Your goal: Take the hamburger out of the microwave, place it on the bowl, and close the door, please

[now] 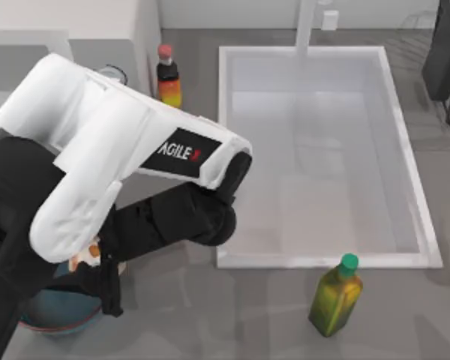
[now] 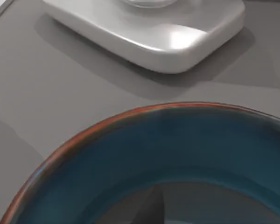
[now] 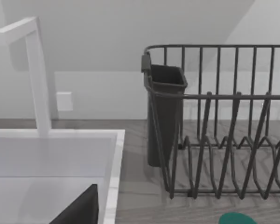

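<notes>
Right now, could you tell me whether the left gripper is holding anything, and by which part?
It cannot be told. The left gripper hangs over the bowl with the hamburger beside its fingers, but the arm hides the contact.

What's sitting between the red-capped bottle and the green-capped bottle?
In the top view, the white sink lies between them: the red-capped bottle stands beside its far left corner, and the green-capped bottle stands on the grey counter just past the sink's near edge.
</notes>
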`<control>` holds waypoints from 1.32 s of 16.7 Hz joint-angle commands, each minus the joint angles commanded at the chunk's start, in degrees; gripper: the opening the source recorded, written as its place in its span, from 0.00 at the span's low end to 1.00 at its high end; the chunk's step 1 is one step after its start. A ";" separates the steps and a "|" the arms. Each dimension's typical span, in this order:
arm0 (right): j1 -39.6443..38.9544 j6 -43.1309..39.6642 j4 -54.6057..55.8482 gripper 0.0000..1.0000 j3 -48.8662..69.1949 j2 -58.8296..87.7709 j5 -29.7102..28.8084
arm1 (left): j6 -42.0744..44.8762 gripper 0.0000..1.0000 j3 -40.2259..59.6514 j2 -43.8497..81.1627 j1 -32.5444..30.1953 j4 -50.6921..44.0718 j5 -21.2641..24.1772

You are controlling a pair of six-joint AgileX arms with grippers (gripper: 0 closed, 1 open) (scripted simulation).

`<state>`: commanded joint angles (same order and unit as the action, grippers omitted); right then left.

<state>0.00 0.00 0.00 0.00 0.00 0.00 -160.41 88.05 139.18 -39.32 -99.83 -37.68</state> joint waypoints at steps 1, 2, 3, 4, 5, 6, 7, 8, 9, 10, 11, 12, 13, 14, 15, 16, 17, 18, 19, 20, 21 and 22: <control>0.00 0.00 0.00 1.00 0.00 0.00 0.00 | 0.14 0.00 -0.54 -0.15 0.18 0.40 -0.17; 0.00 0.00 0.00 1.00 0.00 0.00 0.00 | 0.37 0.00 -1.43 -0.41 0.49 1.07 -0.44; 0.00 0.00 0.00 1.00 0.00 0.00 0.00 | 0.66 0.00 -2.57 -0.74 0.87 1.92 -0.80; 0.00 0.00 0.00 1.00 0.00 0.00 0.00 | 1.00 0.00 -3.89 -1.10 1.32 2.92 -1.21; 0.00 0.00 0.00 1.00 0.00 0.00 0.00 | 1.34 0.00 -5.30 -1.46 1.79 3.99 -1.65; 0.00 0.00 0.00 1.00 0.00 0.00 0.00 | 1.67 0.00 -6.72 -1.78 2.27 5.07 -2.10; 0.00 0.00 0.00 1.00 0.00 0.00 0.00 | 1.97 0.00 -8.07 -2.02 2.71 6.09 -2.51; 0.00 0.00 0.00 1.00 0.00 0.00 0.00 | 2.23 0.00 -9.25 -2.17 3.10 7.01 -2.87; 0.00 0.00 0.00 1.00 0.00 0.00 0.00 | 2.43 0.00 -10.20 -2.18 3.40 7.76 -3.13; 0.00 0.00 0.00 1.00 0.00 0.00 0.00 | 2.54 0.00 -10.80 -2.02 3.57 8.29 -3.27; 0.00 0.00 0.00 1.00 0.00 0.00 0.00 | 2.57 0.00 -10.95 -1.91 3.61 8.43 -3.29; 0.00 0.00 0.00 1.00 0.00 0.00 0.00 | 2.57 0.00 -10.95 -1.91 3.61 8.43 -3.29; 0.00 0.00 0.00 1.00 0.00 0.00 0.00 | 2.57 0.00 -10.95 -1.91 3.61 8.43 -3.29; 0.00 0.00 0.00 1.00 0.00 0.00 0.00 | 2.57 0.00 -10.95 -1.91 3.61 8.43 -3.29; 0.00 0.00 0.00 1.00 0.00 0.00 0.00 | 2.57 0.08 -10.95 -1.91 3.61 8.43 -3.29; 0.00 0.00 0.00 1.00 0.00 0.00 0.00 | 2.57 0.15 -10.95 -1.91 3.61 8.43 -3.29; 0.00 0.00 0.00 1.00 0.00 0.00 0.00 | 2.57 0.23 -10.95 -1.91 3.61 8.43 -3.29; 0.00 0.00 0.00 1.00 0.00 0.00 0.00 | 2.57 0.30 -10.95 -1.91 3.61 8.43 -3.29; 0.00 0.00 0.00 1.00 0.00 0.00 0.00 | 2.57 0.38 -10.95 -1.91 3.61 8.43 -3.29; 0.00 0.00 0.00 1.00 0.00 0.00 0.00 | 2.57 0.45 -10.95 -1.91 3.61 8.43 -3.29; 0.00 0.00 0.00 1.00 0.00 0.00 0.00 | 2.57 0.53 -10.95 -1.91 3.61 8.43 -3.29; 0.00 0.00 0.00 1.00 0.00 0.00 0.00 | 2.57 0.60 -10.95 -1.91 3.61 8.43 -3.29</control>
<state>0.00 0.00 0.00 0.00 0.00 0.00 -157.84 77.10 137.27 -35.71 -91.40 -40.97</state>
